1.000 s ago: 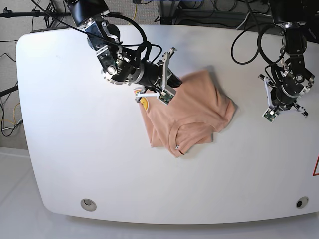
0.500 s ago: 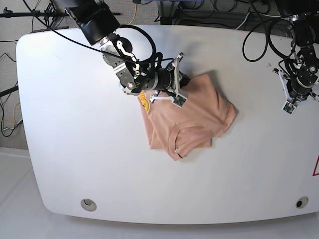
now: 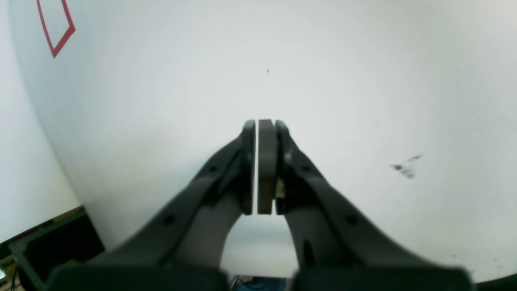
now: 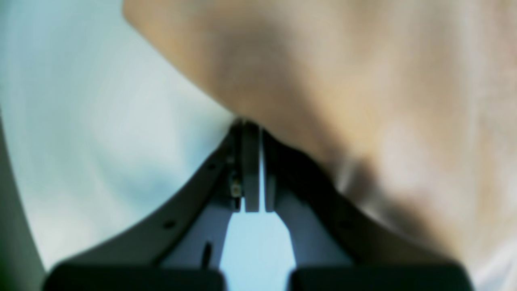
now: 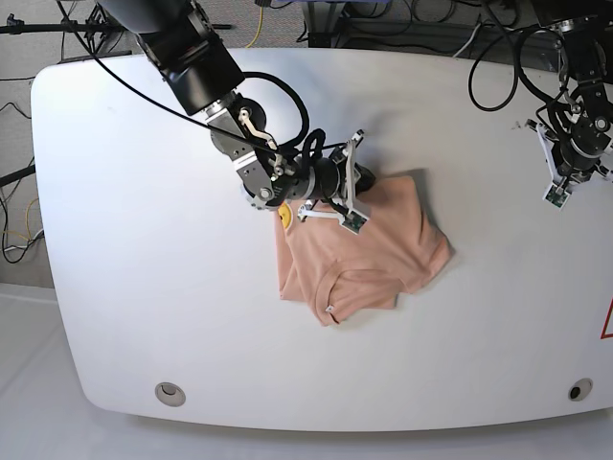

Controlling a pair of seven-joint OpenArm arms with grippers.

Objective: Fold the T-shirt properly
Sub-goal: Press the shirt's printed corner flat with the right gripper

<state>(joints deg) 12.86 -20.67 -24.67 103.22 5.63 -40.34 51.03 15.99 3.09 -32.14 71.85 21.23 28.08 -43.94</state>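
Note:
The salmon-pink T-shirt [image 5: 369,244] lies bunched and partly folded at the table's middle, collar toward the front and a yellow print [image 5: 284,217] at its left edge. My right gripper [image 5: 367,182] sits low at the shirt's back edge. In the right wrist view its fingertips [image 4: 252,126] are shut at the cloth's edge, and the blurred pink T-shirt [image 4: 343,81] drapes over one finger. My left gripper [image 5: 567,184] hangs shut and empty over bare table far to the right; its pads [image 3: 265,161] press together.
The white table [image 5: 144,268] has a red marking [image 5: 607,321] at its right edge, which is also the red marking [image 3: 56,28] in the left wrist view. Round holes [image 5: 170,392] [image 5: 579,390] sit near the front corners. Cables run along the back edge.
My right gripper has moved to the right along the shirt's back edge, and the shirt has shifted toward the front and changed shape. The left arm has drawn back toward the far right.

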